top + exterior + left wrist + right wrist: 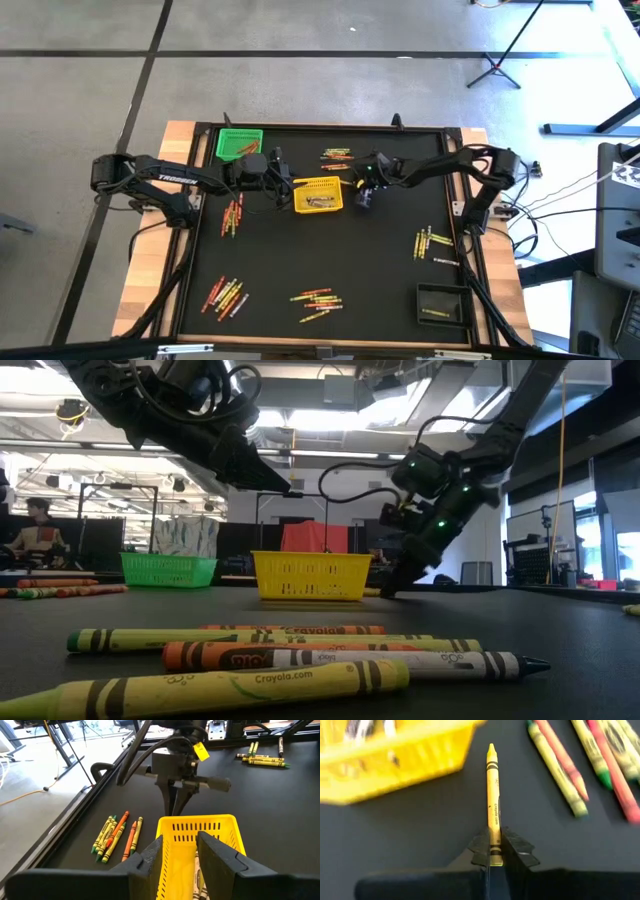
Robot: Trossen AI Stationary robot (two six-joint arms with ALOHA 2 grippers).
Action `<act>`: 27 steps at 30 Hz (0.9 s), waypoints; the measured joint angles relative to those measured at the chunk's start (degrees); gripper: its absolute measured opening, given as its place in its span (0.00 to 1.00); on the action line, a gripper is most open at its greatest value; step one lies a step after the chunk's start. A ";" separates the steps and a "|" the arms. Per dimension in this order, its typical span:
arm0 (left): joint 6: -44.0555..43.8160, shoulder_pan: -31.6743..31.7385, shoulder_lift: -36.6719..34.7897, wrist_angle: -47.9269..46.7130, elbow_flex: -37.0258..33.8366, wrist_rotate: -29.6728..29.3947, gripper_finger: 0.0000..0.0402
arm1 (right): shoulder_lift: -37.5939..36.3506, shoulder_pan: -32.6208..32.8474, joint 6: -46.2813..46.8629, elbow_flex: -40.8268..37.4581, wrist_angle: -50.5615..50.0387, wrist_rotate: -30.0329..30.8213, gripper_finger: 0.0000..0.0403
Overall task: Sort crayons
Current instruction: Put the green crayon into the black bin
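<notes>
Between the right tool's (pixel 494 851) two dark fingers sits a yellow crayon (pixel 493 805), clenched at its blunt end, and its long axis runs straight out ahead of the tool, tip leading. Just past that tip, a little off to one side, stands the yellow basket (pixel 395 765), but the drop looks like a carry away to the right, to the black tray with a yellow crayon in it. From above, the right tool (pixel 364 196) is just beside the yellow basket's (pixel 318 195) right side, low over the table (pixel 380 250), clearly the arm to deliver. On the basket's other side, the left tool (pixel 180 852) hangs over the rim with fingers parted and nothing between them, crowding its opening. Farther out from the basket, loose crayons (pixel 336 155) lie just behind it, with more crayons (pixel 227 294) scattered well away toward the table's near edge.
</notes>
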 joint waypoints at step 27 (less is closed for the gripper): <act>0.00 -0.33 0.00 0.27 0.00 0.02 0.27 | -39.23 21.61 26.97 0.12 -50.85 5.44 0.07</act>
